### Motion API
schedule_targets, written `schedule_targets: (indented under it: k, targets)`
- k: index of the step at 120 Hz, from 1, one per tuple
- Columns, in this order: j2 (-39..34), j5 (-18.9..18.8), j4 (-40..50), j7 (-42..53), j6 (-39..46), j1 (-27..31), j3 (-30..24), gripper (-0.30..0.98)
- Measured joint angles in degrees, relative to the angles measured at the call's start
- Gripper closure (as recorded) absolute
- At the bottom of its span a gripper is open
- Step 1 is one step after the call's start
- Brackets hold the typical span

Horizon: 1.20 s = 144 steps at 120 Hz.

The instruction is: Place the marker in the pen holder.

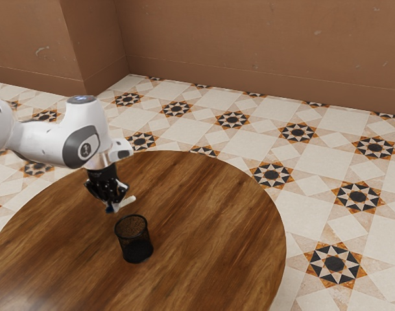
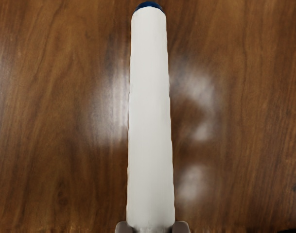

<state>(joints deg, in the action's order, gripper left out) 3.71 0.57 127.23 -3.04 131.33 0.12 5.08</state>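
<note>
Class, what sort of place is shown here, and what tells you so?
Probably a plain tiled room or patio, judging by the star-patterned floor, bare brown walls and round wooden table.

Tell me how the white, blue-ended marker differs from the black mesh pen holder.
The white, blue-ended marker is a slim barrel; the black mesh pen holder is a wider, open-topped cup. The marker is held by the claw, leaning far from upright, while the pen holder stands upright on the brown wooden table. Both are roughly cylindrical.
</note>
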Motion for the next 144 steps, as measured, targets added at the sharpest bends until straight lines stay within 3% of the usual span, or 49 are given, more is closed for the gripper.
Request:
schedule_targets:
  k: [9,22,31,45,76,129,144]
  targets:
    - [-10.7,-1.1,2.3,-0.9,-4.3,-2.5,-1.2,0.75]
    - [-23.5,-2.0,4.8,-2.9,-11.5,-4.4,-9.4,0.75]
    - [-28.3,-1.9,5.7,-4.6,-15.9,-4.1,-12.8,0.75]
    - [-31.1,-1.1,6.2,-6.7,-21.4,-2.3,-13.9,0.75]
    - [-22.9,-0.5,4.3,-10.0,-27.5,-1.9,-13.4,0.75]
    - [-8.5,0.6,-4.1,-13.0,-29.0,1.4,-12.1,0.74]
    - [0.6,1.9,-10.7,-13.3,-29.0,3.4,-11.9,0.70]
